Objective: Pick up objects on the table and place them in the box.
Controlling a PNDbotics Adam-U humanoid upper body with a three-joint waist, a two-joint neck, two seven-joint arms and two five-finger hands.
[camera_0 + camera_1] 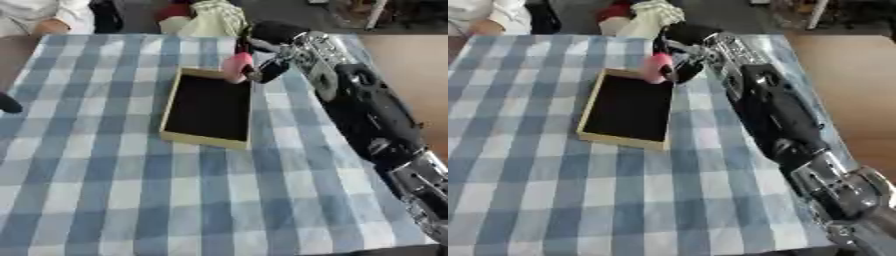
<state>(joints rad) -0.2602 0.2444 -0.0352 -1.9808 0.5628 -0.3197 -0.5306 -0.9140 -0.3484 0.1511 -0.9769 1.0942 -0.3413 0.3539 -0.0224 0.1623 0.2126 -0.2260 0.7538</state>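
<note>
Checked cloth (131, 200) covers the bench up front; right robot hand (262, 65) grips a pink thing (235, 66) over the box (172, 105) corner, so it could easily drop outside.

— What can't you make out at the upper centre?

— The right robot hand (262, 62) blurs around a pink thing (236, 67); you can't tell its shape, and its far side is hidden by the fingers.

— And at the edges?

— Your left robot hand (9, 104) is only a dark tip, cut off at the left edge. The table (105, 200) runs on past the bottom.
</note>
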